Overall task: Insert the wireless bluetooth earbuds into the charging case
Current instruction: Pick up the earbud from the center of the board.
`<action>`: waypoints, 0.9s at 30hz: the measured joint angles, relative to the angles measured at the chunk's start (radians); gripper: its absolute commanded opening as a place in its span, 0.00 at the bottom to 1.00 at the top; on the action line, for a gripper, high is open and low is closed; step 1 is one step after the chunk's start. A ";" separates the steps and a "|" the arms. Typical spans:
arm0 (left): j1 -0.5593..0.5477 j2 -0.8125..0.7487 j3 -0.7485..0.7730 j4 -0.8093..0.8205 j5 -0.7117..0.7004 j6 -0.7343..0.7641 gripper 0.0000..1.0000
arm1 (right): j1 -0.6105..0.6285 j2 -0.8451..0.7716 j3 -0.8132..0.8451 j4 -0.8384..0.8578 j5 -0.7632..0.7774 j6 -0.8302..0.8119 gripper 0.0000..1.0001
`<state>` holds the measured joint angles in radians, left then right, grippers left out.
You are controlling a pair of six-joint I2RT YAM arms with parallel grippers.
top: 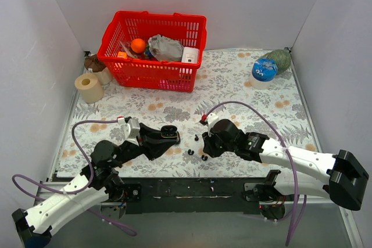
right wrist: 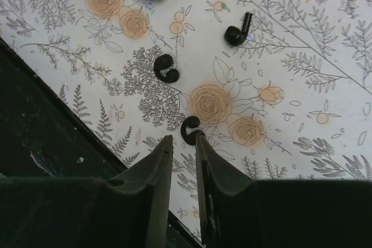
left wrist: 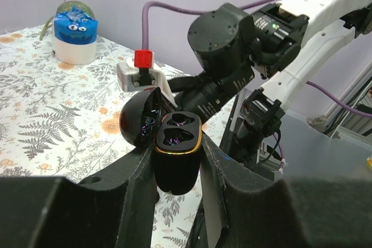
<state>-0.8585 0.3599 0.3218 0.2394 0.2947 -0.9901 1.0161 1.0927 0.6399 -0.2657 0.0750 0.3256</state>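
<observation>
My left gripper (top: 164, 138) is shut on the black charging case (top: 169, 132), held well above the flowered cloth. In the left wrist view my left gripper (left wrist: 178, 164) clamps the case (left wrist: 176, 143), whose lid is open and whose two gold-rimmed wells are empty. Three tiny black earbud bits lie on the cloth: one with a short stem (right wrist: 238, 31) and two hook-shaped ones (right wrist: 167, 69) (right wrist: 189, 130). My right gripper (right wrist: 183, 139) points down at the nearest hook-shaped bit with a narrow gap and nothing between its fingers. From above, that gripper (top: 204, 151) is just right of the case.
A red basket (top: 119, 65) holding several items stands at the back left, with a paper roll (top: 89, 87) beside it. A blue-lidded jar (top: 264, 71) and a green object (top: 281, 59) stand at the back right. The dark front table edge (right wrist: 35, 132) is close to the bits.
</observation>
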 measured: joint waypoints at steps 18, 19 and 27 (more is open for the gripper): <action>0.000 -0.100 0.000 -0.046 -0.074 -0.041 0.00 | -0.033 0.299 0.103 0.139 0.085 0.046 0.49; 0.000 -0.100 0.000 -0.048 -0.075 -0.043 0.00 | -0.043 0.310 0.104 0.143 0.090 0.048 0.50; 0.000 -0.099 0.000 -0.053 -0.075 -0.043 0.00 | -0.054 0.368 0.105 0.158 0.102 0.062 0.55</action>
<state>-0.8585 0.2607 0.3214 0.1867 0.2199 -1.0336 0.9623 1.4605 0.7448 -0.1078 0.1768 0.3874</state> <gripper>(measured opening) 0.300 0.543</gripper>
